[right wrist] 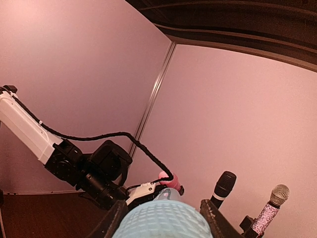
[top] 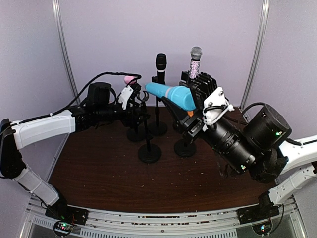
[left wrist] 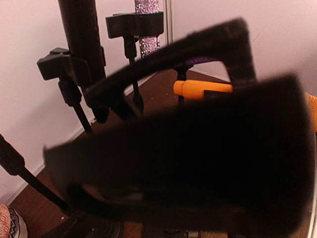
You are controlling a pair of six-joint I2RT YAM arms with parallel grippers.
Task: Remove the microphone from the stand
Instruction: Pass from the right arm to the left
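The blue microphone (top: 166, 92) sits just above frame centre in the top view. It is tilted nearly level, with the mesh head to the right and the handle to the left, above a stand (top: 185, 147). I judge it rigid, light and smooth, so I take hold on the mesh, not the barrel. The right gripper (top: 192, 96) pinches it between its fingers (right wrist: 115, 222). The right arm reaches in from lower right, wrist pitched up. The left gripper (top: 134, 101) hovers by the neighbouring stand pole (top: 144, 124), and I cannot tell how its jaws stand.
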